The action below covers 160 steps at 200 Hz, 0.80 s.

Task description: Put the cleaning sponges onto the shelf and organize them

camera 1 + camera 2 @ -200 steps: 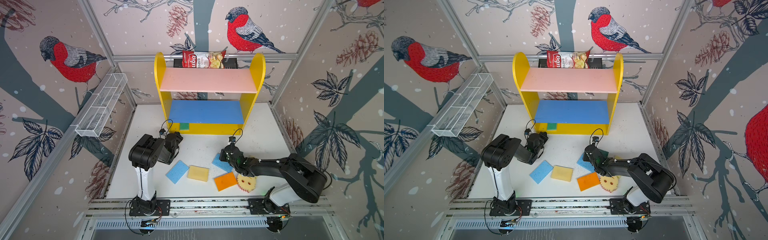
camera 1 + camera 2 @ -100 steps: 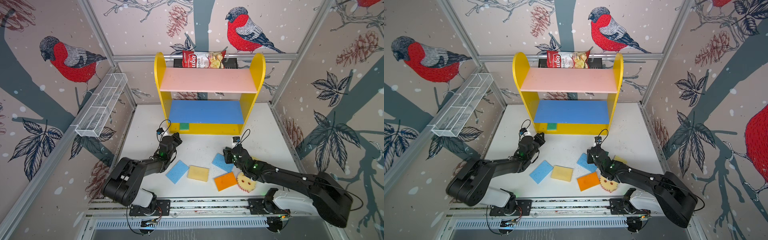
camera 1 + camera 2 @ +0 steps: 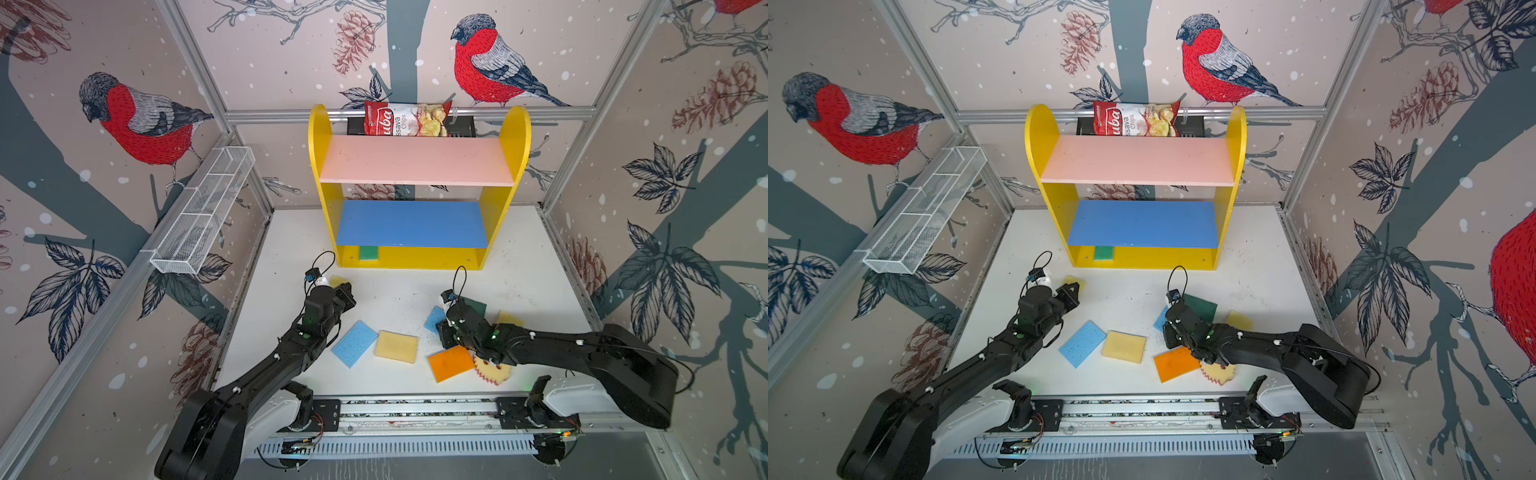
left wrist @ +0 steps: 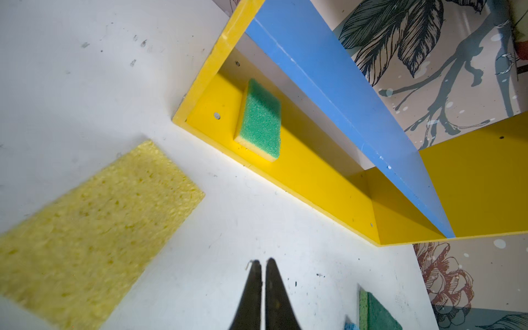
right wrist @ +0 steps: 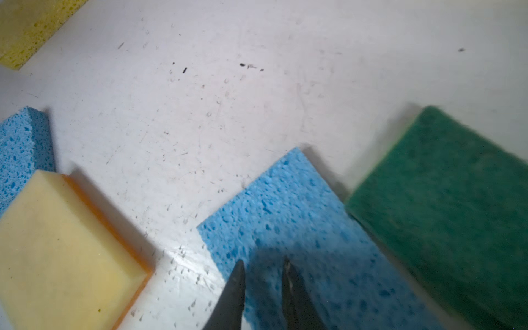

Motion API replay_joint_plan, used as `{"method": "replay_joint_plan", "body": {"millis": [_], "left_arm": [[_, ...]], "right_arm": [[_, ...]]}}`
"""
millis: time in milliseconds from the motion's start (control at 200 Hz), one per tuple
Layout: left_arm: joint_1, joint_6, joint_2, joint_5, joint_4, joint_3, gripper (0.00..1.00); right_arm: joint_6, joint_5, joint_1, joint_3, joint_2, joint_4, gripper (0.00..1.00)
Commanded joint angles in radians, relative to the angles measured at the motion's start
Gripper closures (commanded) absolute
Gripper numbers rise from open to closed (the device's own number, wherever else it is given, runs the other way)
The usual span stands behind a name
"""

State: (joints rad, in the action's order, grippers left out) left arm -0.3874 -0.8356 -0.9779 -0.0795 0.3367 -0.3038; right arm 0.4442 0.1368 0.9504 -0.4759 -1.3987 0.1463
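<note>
Both top views: shelf (image 3: 515, 137) holds one green sponge (image 3: 368, 252) on its base, loose sponges (image 3: 397, 346) on the table (image 3: 395, 291). Left wrist: left gripper (image 4: 263, 260) pinched together, empty. Right wrist: right gripper (image 5: 264, 261) slightly parted above blue sponge (image 5: 300, 217)

A green foam sponge (image 3: 1103, 252) sits on the three-tier wooden shelf (image 3: 1138, 160)'s yellow base; a blue rectangular foam sponge (image 3: 1082, 343) lies just beside a pale-yellow foam sponge (image 3: 1124, 346).

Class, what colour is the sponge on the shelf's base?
The sponge is green over yellow; best seen in the left wrist view.
</note>
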Motion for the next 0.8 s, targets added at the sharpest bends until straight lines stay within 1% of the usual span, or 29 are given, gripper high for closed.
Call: {"method": "replay_joint_plan", "body": {"millis": [0,75,140,225,360,470,515,620,670,685,735,795], "left_arm": [[-0.008,-0.003,0.041,-0.007,-0.053,0.026,0.91],[-0.018,-0.012,0.047,-0.012,-0.071,0.037,0.9],[-0.029,-0.016,0.043,-0.021,-0.083,0.038,0.9],[-0.037,-0.012,0.035,-0.023,-0.082,0.04,0.9],[-0.048,0.004,0.033,-0.028,-0.082,0.031,0.9],[-0.051,0.015,0.025,-0.036,-0.082,0.029,0.88],[-0.051,0.017,0.016,-0.027,-0.077,0.027,0.86],[-0.059,0.031,-0.019,0.007,-0.059,0.017,0.79],[-0.069,0.042,-0.043,0.015,-0.048,0.01,0.78],[-0.074,0.045,-0.051,0.017,-0.045,0.008,0.79],[-0.096,0.064,-0.083,0.013,-0.041,-0.009,0.87],[-0.134,0.094,-0.133,-0.015,-0.057,-0.047,0.91]], "right_arm": [[0.008,-0.067,0.02,-0.053,-0.087,0.101,0.76],[0.013,-0.079,0.034,-0.128,-0.175,0.13,0.75],[0.03,-0.088,0.041,-0.215,-0.252,0.115,0.75],[0.061,-0.128,0.042,-0.306,-0.346,0.12,0.75],[0.096,-0.18,0.041,-0.412,-0.433,0.165,0.75],[0.114,-0.198,0.042,-0.462,-0.449,0.207,0.74],[0.111,-0.194,0.04,-0.469,-0.441,0.219,0.73],[0.088,-0.162,0.02,-0.452,-0.4,0.22,0.72],[0.076,-0.157,-0.005,-0.433,-0.38,0.208,0.72],[0.074,-0.156,-0.014,-0.427,-0.375,0.204,0.71],[0.069,-0.155,-0.052,-0.401,-0.36,0.187,0.71],[0.065,-0.162,-0.102,-0.358,-0.338,0.176,0.7]]}}
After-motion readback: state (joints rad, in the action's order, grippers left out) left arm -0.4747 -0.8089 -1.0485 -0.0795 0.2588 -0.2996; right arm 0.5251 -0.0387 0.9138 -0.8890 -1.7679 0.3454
